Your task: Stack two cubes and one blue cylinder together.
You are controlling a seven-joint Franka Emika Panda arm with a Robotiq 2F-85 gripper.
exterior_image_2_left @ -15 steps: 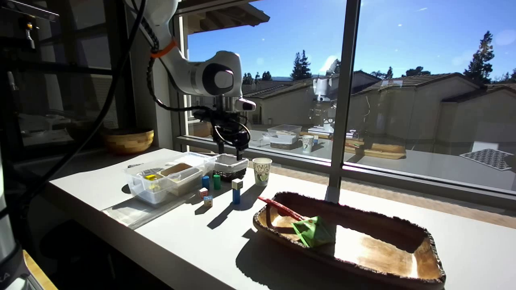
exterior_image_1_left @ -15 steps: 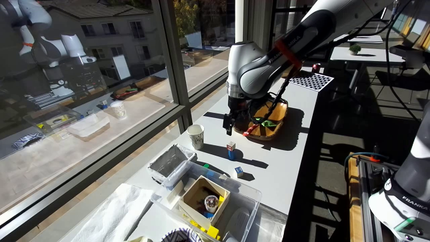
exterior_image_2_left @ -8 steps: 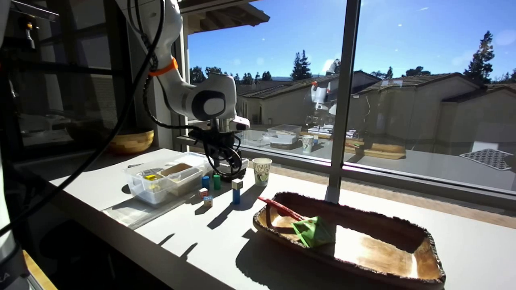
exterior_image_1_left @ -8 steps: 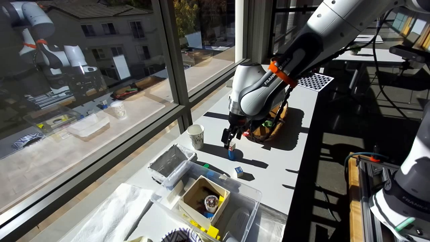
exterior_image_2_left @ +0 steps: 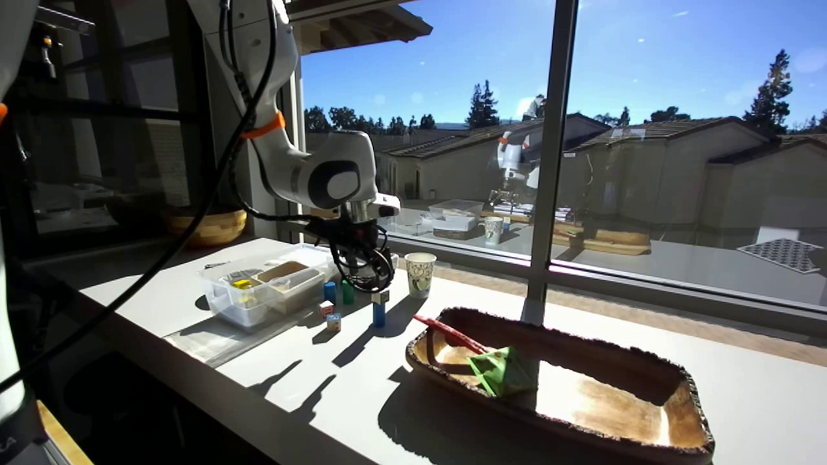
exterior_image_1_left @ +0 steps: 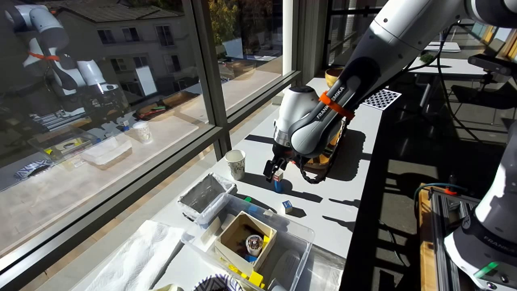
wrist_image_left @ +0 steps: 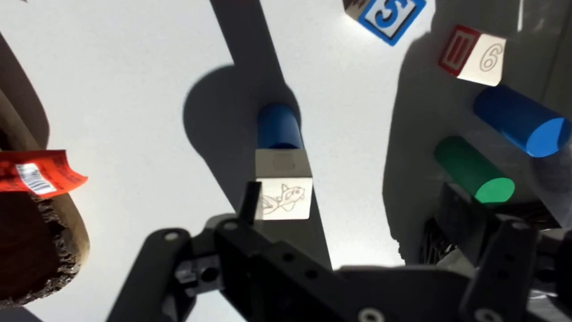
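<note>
A blue cylinder (wrist_image_left: 279, 127) stands upright on the table with a pale cube (wrist_image_left: 288, 199) on top. This stack's cylinder (exterior_image_2_left: 379, 315) and cube (exterior_image_2_left: 381, 297) also show in both exterior views. My gripper (wrist_image_left: 353, 201) is open and empty. In the wrist view its left finger overlaps the pale cube's left edge; whether they touch I cannot tell. The right finger is far to the right, near the green cylinder in the picture. A blue-edged cube (wrist_image_left: 391, 18) with a 5 and a red-and-white cube (wrist_image_left: 473, 56) lie apart on the table.
Another blue cylinder (wrist_image_left: 523, 120) and a green cylinder (wrist_image_left: 473, 170) stand by the clear bin (exterior_image_2_left: 242, 310). A white cup (exterior_image_1_left: 236, 165) and a lined basket (exterior_image_1_left: 206, 194) stand on the window side. A wooden tray (exterior_image_2_left: 581, 413) holds red and green packets.
My gripper has come down toward the pale cube on the blue cylinder, and its shadow now falls farther onto the table. The blocks have not moved.
</note>
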